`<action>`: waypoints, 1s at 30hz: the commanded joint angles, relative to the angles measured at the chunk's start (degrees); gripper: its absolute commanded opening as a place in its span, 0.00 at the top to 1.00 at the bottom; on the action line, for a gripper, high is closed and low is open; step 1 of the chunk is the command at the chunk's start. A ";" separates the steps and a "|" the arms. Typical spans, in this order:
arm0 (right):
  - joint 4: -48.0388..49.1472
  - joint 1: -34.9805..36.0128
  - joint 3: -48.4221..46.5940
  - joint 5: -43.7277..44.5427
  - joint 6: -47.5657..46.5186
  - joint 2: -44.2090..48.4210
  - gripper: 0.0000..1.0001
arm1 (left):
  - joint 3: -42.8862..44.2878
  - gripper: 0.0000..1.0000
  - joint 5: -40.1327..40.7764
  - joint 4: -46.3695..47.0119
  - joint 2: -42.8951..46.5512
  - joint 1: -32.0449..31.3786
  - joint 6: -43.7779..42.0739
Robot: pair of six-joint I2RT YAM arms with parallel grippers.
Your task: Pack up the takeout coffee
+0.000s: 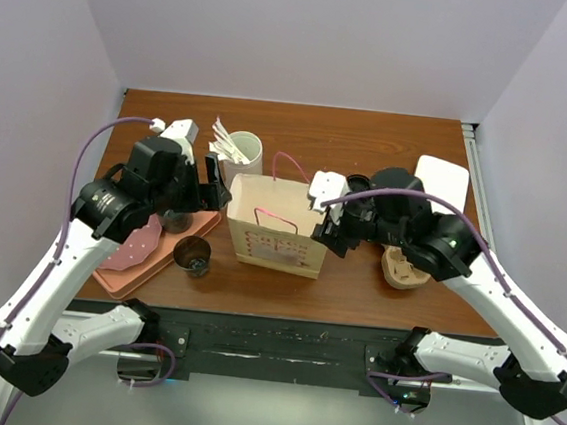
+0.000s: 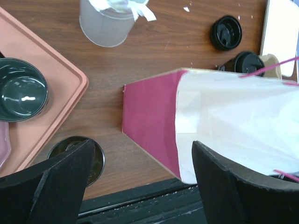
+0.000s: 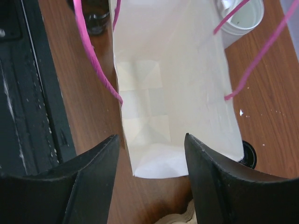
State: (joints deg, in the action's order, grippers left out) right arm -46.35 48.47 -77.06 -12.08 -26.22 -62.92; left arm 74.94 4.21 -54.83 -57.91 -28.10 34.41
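From above, the left gripper hangs at the left end of the paper bag and the right gripper at its right end, both arms bent low. At the left wrist, the claw is spread wide. The takeout coffee stands beyond the bag, just beside the pulp carrier. It is probably light and crushable, so it wants a gentle hold on its wall below the lid. At the right wrist, the fingers gape over the bag's open mouth.

The left arm was stretched forward and bent inward at the wrist, the left gripper pointing slantwise toward the bag with jaws spread wide. The right arm mirrored it, the right gripper likewise parted and, as far as the views showed, holding nothing.
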 commanded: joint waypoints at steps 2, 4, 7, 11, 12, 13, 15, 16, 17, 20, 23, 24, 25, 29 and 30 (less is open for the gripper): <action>4.85 0.22 -6.69 5.73 20.29 2.18 0.38 | -0.67 0.12 -7.01 3.68 -2.11 0.24 -4.79; 3.90 0.31 -9.41 11.52 30.28 1.14 0.37 | -0.49 0.12 -7.63 3.59 -2.99 0.24 -4.97; 0.30 0.22 -13.64 23.13 37.62 0.43 0.37 | -0.41 0.13 -7.20 4.38 -2.82 0.24 -4.88; -7.43 -0.48 -15.66 39.90 41.42 -2.46 0.40 | -0.41 0.13 -6.84 5.52 -2.91 0.24 -5.58; -8.83 -1.87 -15.84 41.50 42.29 -3.17 0.42 | -0.32 0.13 -6.84 5.70 -3.00 0.24 -5.67; -11.37 -2.93 -16.45 42.04 42.56 -3.79 0.43 | -0.23 0.12 -6.50 5.61 -2.91 0.24 -5.41; -13.15 -8.26 -16.72 39.61 42.39 -4.93 0.43 | -0.05 0.10 -5.26 5.79 -2.30 0.24 -4.97; -14.29 -10.22 -16.11 38.63 42.30 -5.20 0.43 | 0.03 0.09 -5.09 6.05 -1.51 0.24 -4.97; -14.64 -14.15 -15.24 37.75 41.95 -5.46 0.43 | -0.05 0.08 -4.39 6.05 -1.07 0.24 -5.06; -14.65 -18.75 -10.67 37.65 40.90 -5.90 0.41 | -0.14 0.03 -2.28 6.40 1.13 0.24 -4.53; -12.72 -25.68 -4.61 34.85 42.39 -6.34 0.42 | -0.05 0.00 -1.83 6.66 3.33 0.24 -3.57; -11.67 -26.14 -2.68 34.23 42.13 -6.34 0.42 | 0.03 0.00 -2.27 6.84 3.76 0.24 -3.48; -8.70 -26.67 1.78 31.79 41.26 -6.08 0.42 | 0.03 0.00 -2.80 7.19 4.29 0.24 -3.74; -3.31 -29.21 10.87 26.30 36.94 -6.87 0.41 | -1.45 0.00 -7.01 6.93 6.05 -0.11 -2.69; -3.48 -30.00 11.66 27.27 38.85 -7.30 0.42 | -1.89 0.00 -8.06 7.01 7.01 -0.20 -1.73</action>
State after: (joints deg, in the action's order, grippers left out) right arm -53.95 20.53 -69.76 18.48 12.95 -69.45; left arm 74.28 0.14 -50.17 -52.71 -28.12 30.87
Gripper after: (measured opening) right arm 0.586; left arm 0.997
